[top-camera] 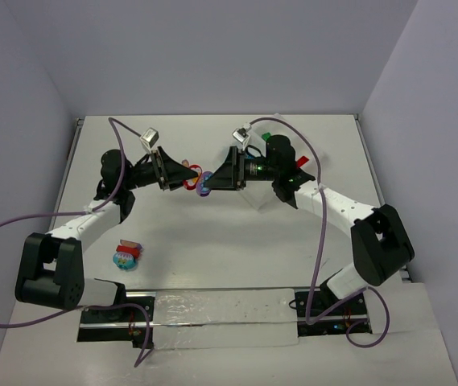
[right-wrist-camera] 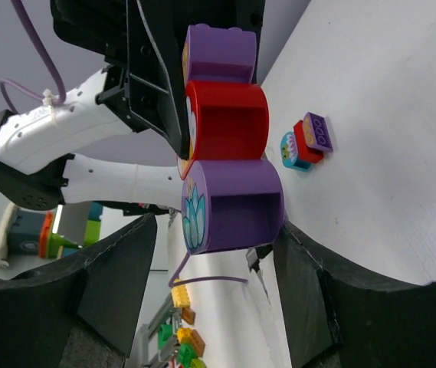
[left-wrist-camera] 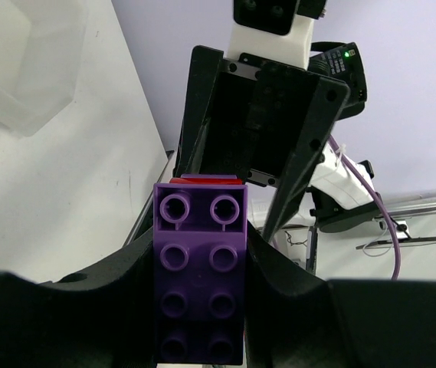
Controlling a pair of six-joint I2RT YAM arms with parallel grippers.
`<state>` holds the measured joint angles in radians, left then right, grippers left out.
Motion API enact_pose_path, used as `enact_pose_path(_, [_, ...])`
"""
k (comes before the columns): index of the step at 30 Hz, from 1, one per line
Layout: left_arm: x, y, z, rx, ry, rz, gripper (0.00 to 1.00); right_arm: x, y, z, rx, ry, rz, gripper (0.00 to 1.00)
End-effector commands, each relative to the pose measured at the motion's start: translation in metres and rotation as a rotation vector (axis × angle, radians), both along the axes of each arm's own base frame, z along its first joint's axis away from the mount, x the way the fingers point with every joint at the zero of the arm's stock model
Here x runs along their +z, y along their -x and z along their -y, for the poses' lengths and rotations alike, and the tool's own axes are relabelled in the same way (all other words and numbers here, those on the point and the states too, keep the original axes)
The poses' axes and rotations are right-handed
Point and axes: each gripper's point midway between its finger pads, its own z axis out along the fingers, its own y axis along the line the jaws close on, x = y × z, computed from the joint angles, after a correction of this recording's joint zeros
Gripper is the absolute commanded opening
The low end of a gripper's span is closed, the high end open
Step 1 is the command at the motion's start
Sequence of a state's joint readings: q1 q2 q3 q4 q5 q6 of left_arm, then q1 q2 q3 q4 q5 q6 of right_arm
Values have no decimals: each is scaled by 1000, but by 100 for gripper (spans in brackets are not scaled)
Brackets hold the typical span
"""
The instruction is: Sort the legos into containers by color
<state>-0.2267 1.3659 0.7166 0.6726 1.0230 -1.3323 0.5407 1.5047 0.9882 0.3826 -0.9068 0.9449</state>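
Likely splitting step: brick clump (right-wrist-camera: 229, 126) is held by left end effector (top-camera: 188, 175), straddled by half-open right end effector (top-camera: 216, 180); closure, pull needed.

**No lettering to read in any view**
No word, number, brand or label can be made out from any of the three cameras. The one clear printed mark is a pale lotus-like flower on the end face of the purple lego (right-wrist-camera: 233, 211), the lowest piece of the lego clump (right-wrist-camera: 225, 130) in the right wrist view. A small picture on the teal lego (right-wrist-camera: 288, 149), which lies out on the tabletop (right-wrist-camera: 386, 153), is too small to make out.
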Motion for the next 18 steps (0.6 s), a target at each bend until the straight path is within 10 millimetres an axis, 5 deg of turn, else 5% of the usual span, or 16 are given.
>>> enact_pose_path(1, [23,4,-2,-9,22,116,0,17,7,-8,66,-75,41,64])
enact_pose_path(10, [27,4,-2,-10,25,122,0,14,10,-11,92,-88,28,42])
enact_pose_path(15, [33,3,-2,-9,20,137,0,3,13,-9,91,-83,3,3])
enact_pose_path(18, [40,2,-6,3,15,156,0,-6,16,-6,87,-75,-15,0])
